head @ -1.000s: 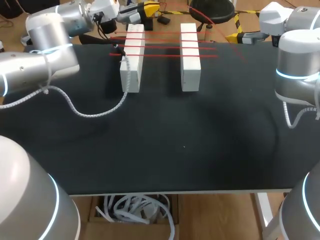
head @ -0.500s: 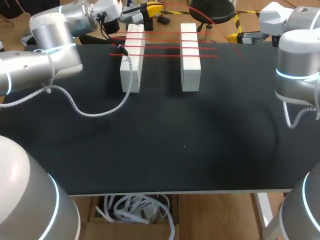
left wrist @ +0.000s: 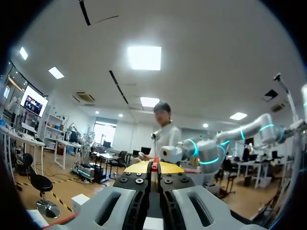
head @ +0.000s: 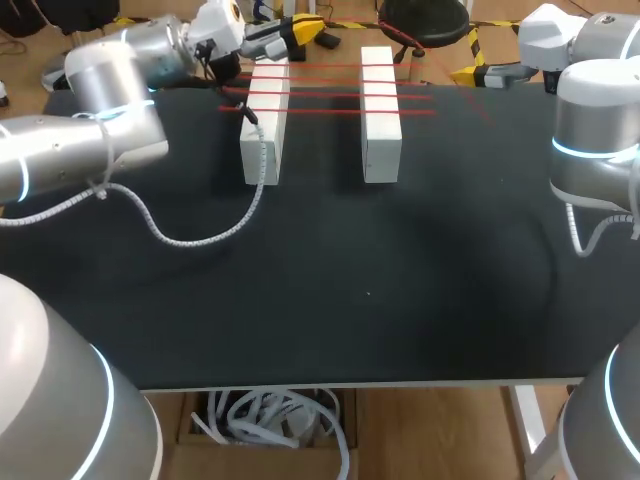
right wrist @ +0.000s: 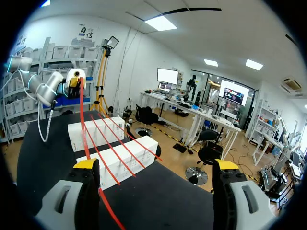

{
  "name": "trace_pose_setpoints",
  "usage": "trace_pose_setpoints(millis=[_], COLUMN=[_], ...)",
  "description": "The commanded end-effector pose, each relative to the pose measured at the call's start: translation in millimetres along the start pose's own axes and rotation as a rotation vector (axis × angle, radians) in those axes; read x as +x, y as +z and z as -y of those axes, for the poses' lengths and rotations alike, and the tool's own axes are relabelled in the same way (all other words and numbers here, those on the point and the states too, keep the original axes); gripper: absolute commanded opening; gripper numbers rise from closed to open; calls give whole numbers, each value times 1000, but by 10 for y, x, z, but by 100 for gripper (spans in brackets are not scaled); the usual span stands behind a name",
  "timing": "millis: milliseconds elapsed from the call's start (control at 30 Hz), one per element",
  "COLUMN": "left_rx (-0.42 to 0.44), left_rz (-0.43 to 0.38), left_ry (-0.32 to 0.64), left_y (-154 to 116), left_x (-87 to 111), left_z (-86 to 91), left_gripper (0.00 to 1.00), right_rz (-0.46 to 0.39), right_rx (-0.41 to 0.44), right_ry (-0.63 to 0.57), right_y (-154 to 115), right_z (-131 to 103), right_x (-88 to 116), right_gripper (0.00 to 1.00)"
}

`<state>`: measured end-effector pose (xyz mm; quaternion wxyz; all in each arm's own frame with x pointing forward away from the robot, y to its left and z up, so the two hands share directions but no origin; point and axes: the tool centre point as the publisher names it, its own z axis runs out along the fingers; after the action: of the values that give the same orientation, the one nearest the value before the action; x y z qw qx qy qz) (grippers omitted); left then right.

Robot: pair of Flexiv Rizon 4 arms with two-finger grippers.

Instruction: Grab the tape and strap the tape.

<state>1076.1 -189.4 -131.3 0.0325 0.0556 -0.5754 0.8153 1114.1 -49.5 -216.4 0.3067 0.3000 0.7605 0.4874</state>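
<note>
While our left gripper (left wrist: pixel 154 167) pinches the red tape (head: pixel 330 96) above the far edge of the black table (head: pixel 350 300), our right gripper (right wrist: pixel 156 165) hangs with its fingers spread wide, grasping nothing.

The tape is a thin, flat strand. It lies taut in four straight lines across two long, white, box-shaped blocks set side by side near the table's far edge: the first block (head: pixel 263 130) nearer the left edge, the second block (head: pixel 381 130) toward the middle. We see another strand run just beside one of the right gripper's fingers. The left gripper's yellow tips press together on a sliver of red. The table top looks matte and cloth-like, and a white ribbed cable (head: pixel 200 235) loops across it near the left edge.
</note>
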Motion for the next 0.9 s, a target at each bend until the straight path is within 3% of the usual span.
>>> trace_pose_setpoints(millis=[33,900], left_rx=[15,23], left_rz=[7,-26], left_ry=[8,11], left_y=[-55,-76], left_x=[35,37], left_z=[-42,-51], left_gripper=[0,0], right_rz=[0,0], right_rx=[0,0], right_ry=[0,0], right_y=[1,1], right_z=[0,0], right_x=[-1,-1], right_gripper=[100,100])
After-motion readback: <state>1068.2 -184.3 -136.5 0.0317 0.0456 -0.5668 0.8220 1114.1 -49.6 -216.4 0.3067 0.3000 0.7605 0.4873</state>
